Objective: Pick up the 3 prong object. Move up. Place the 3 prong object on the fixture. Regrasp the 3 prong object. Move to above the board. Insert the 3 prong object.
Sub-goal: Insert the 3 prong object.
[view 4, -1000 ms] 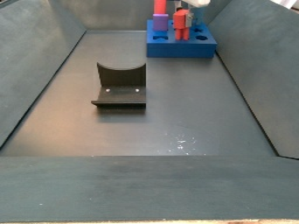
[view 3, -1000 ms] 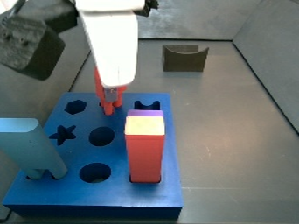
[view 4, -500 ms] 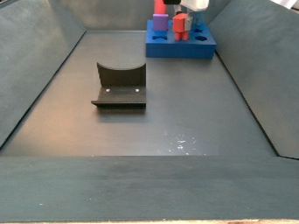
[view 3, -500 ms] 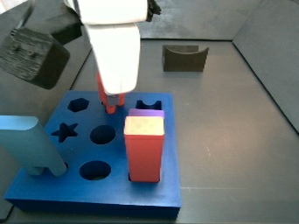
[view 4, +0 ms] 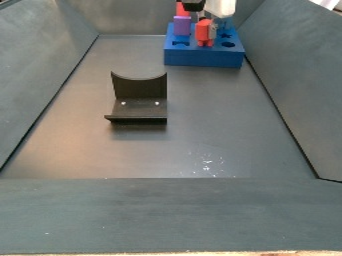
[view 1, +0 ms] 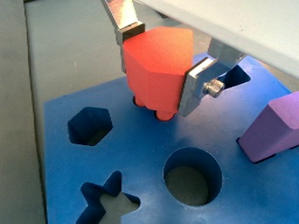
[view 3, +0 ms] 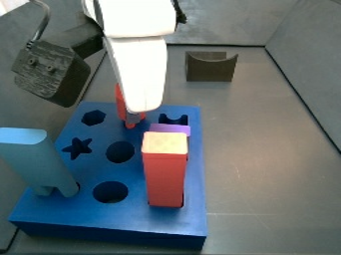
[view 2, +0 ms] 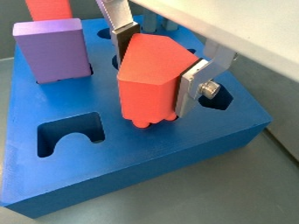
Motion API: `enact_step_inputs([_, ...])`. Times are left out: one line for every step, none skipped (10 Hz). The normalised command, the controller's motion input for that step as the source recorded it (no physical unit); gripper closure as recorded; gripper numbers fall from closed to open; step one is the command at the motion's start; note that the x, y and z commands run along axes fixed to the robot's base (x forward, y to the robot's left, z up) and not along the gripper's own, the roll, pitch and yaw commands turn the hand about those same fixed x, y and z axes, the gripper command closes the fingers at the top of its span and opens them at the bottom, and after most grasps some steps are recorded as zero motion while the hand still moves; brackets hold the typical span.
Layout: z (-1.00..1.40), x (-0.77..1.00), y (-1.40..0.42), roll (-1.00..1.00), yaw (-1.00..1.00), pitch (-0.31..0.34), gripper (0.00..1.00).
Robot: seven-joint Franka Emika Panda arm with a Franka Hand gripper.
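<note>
We see the gripper (view 1: pixel 167 68) poised over the board (view 1: pixel 251 188), its two flat silver fingers (view 2: pixel 195 86) clamped on opposite faces of the 3 prong object (view 1: pixel 159 68), which hangs between them with its short prongs pointing down into the blue surface. In both wrist views the tips of the prongs are already in their holes in the board. In a wrist view the 3 prong object (view 2: pixel 149 80) is held above the middle of the board (view 2: pixel 128 175), with an arch-shaped cut-out (view 2: pixel 68 134) near one corner and a purple-topped block (view 2: pixel 54 49) standing upright in another hole. In the wrist view that shows the hexagonal hole (view 1: pixel 89 126), we also see a round hole (view 1: pixel 193 176) and a star-shaped hole (view 1: pixel 107 198) lying nearby, all open. In a side view the gripper (view 3: pixel 132 112) descends from a white wrist body onto the rear part of the board (view 3: pixel 60 214), beside a tall red block (view 3: pixel 166 169) with a yellow top. The fixture (view 3: pixel 210 66) stands well apart from the board on the dark floor (view 3: pixel 273 139); in a side view the fixture (view 4: pixel 136 98) appears in the middle ground and the board (view 4: pixel 206 55) far behind it.
</note>
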Motion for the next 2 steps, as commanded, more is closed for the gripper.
enact_step_inputs([0.0, 0.0, 0.0, 0.0, 0.0, 0.004, 1.0])
enact_step_inputs([0.0, 0.0, 0.0, 0.0, 0.0, 0.0, 1.0])
